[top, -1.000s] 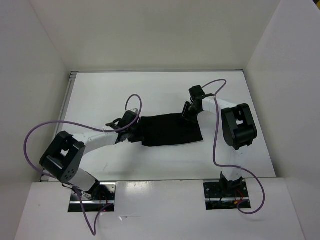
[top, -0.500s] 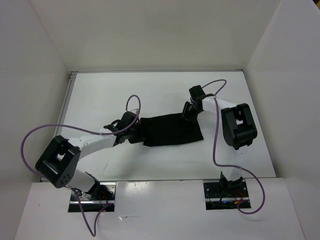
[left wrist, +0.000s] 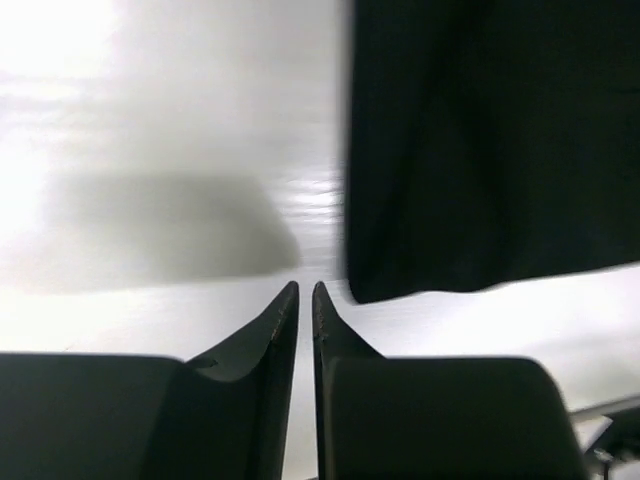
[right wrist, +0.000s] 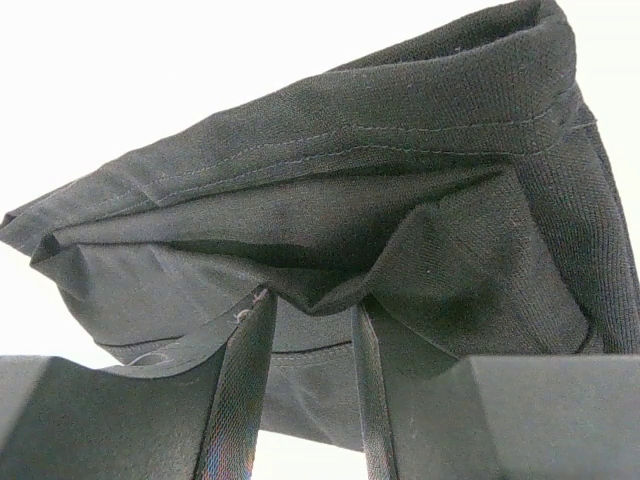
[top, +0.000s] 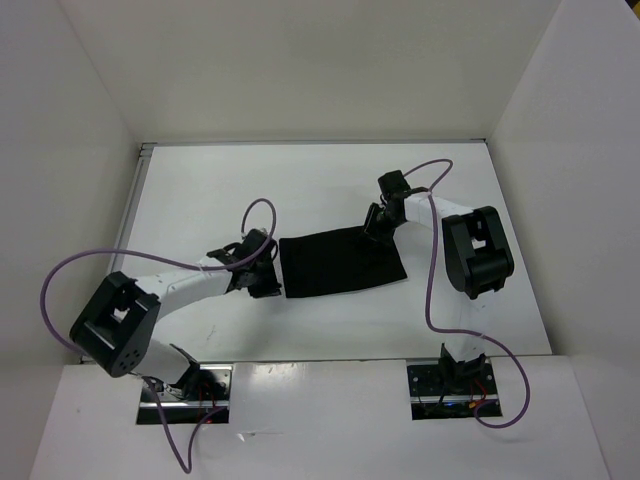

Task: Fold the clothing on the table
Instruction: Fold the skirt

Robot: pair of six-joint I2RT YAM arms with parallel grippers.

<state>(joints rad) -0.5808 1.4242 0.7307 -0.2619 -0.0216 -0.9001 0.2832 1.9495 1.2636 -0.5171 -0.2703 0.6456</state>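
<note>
Two grippers, one cloth

The clothing [top: 340,262] lies flat on the table [top: 200,190], a bit right of centre. Left gripper [left wrist: 305,290]: fingers almost together with a hairline gap and nothing in it. It sits just off the cloth's near-left corner, not touching. Right gripper [right wrist: 311,300]: at the far-right corner, fingers apart, with a puckered fold of fabric bunched between the tips.

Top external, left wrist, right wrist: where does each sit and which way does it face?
Top external: above and behind, looking down on the table; left gripper and right gripper show.
Left wrist: low over the table, facing the clothing's edge; its fingers show.
Right wrist: close against the clothing's folds; its fingers show.
Shared: all see the clothing.
</note>
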